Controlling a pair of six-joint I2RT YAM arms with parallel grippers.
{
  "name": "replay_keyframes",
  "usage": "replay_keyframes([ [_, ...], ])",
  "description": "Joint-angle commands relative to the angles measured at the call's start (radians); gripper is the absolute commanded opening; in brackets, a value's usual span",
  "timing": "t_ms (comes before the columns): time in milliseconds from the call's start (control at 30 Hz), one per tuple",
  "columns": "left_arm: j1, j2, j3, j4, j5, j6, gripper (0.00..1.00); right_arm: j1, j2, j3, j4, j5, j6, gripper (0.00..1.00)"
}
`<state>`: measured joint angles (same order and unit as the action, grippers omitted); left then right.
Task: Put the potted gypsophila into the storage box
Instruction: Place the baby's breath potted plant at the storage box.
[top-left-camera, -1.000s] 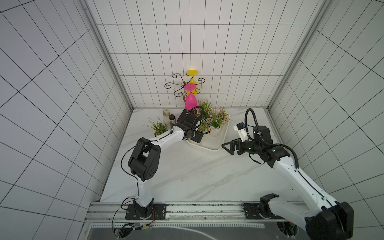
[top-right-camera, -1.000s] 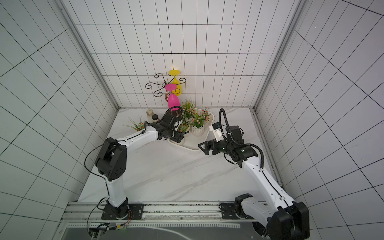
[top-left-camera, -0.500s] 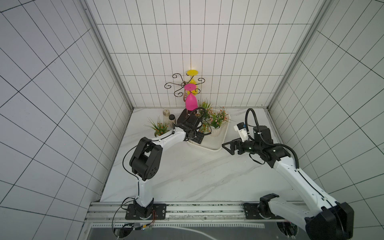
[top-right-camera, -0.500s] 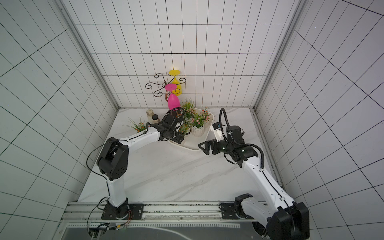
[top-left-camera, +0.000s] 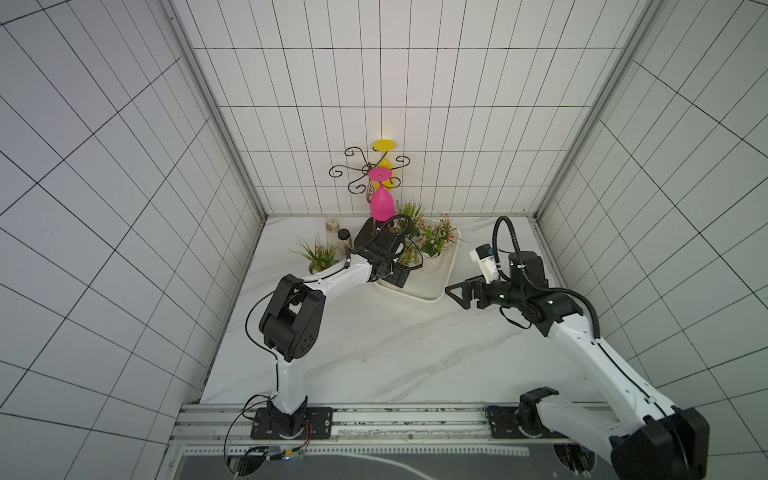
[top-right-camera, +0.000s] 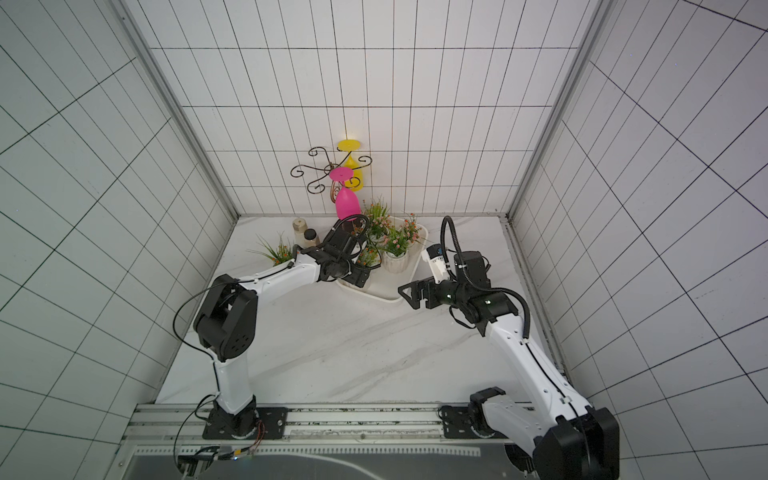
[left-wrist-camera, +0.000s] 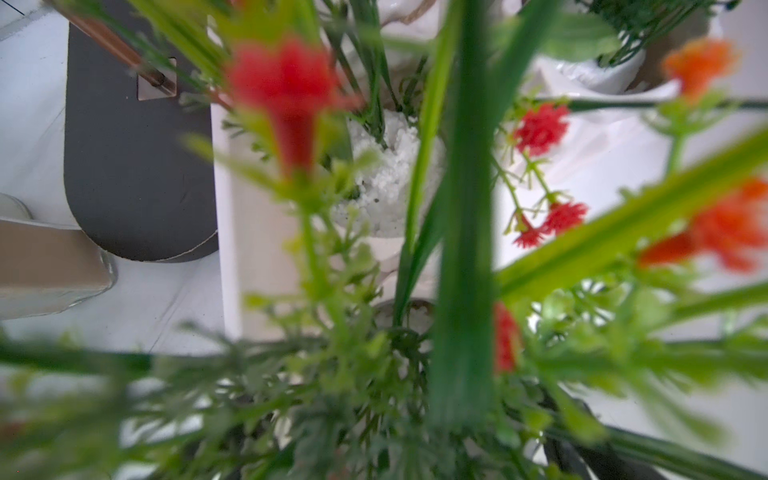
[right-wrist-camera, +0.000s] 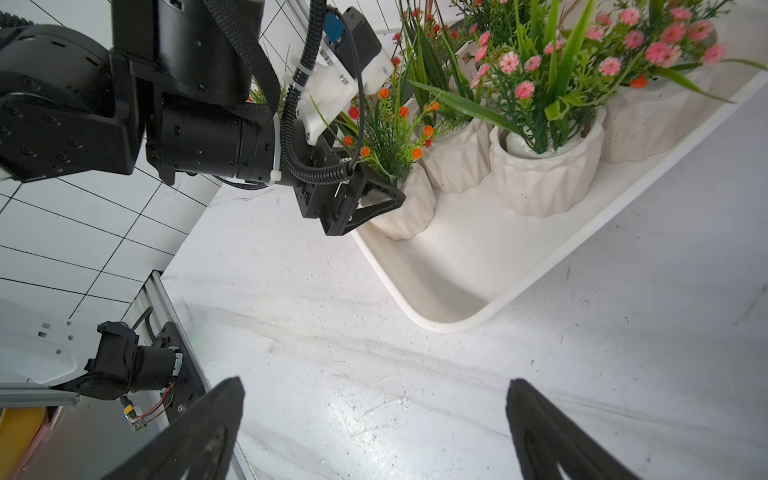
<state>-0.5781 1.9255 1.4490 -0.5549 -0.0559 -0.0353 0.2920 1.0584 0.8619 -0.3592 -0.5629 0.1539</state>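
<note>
White marble table (top-left-camera: 374, 353): left gripper (right-wrist-camera: 365, 208) at the potted gypsophila (right-wrist-camera: 415, 212) in the storage box (right-wrist-camera: 451, 323), grip I cannot tell; retreating may snag stems, tipping it. Right gripper (right-wrist-camera: 374, 428) wide, empty.

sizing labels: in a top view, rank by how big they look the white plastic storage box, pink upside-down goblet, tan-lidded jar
1. white plastic storage box
2. pink upside-down goblet
3. tan-lidded jar
</note>
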Motion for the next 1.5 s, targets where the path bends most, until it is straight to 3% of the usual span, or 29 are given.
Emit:
replay_keyframes([
  [0, -0.001, -0.037, -0.009, -0.011, -0.009, -0.011, 0.97, -0.013, -0.023, 0.037, -0.007, -0.019, -0.008, 0.99],
  [367, -0.006, -0.176, -0.126, -0.024, 0.034, -0.049, 0.97, -0.016, -0.04, 0.023, -0.007, -0.026, -0.002, 0.99],
  [733, -0.006, -0.428, -0.279, -0.169, 0.049, -0.093, 0.97, -0.016, -0.054, 0.014, -0.008, -0.028, -0.007, 0.99],
  [1000, 0.011, -0.6, -0.346, -0.277, -0.011, -0.178, 0.97, -0.016, -0.046, 0.009, -0.008, -0.047, -0.009, 0.99],
  [1267, 0.155, -0.692, -0.382, -0.35, -0.027, -0.255, 0.97, -0.016, -0.023, 0.014, -0.009, -0.081, -0.015, 0.99],
  [1467, 0.273, -0.675, -0.386, -0.336, -0.05, -0.256, 0.97, -0.016, -0.016, 0.02, -0.001, -0.095, -0.014, 0.99],
])
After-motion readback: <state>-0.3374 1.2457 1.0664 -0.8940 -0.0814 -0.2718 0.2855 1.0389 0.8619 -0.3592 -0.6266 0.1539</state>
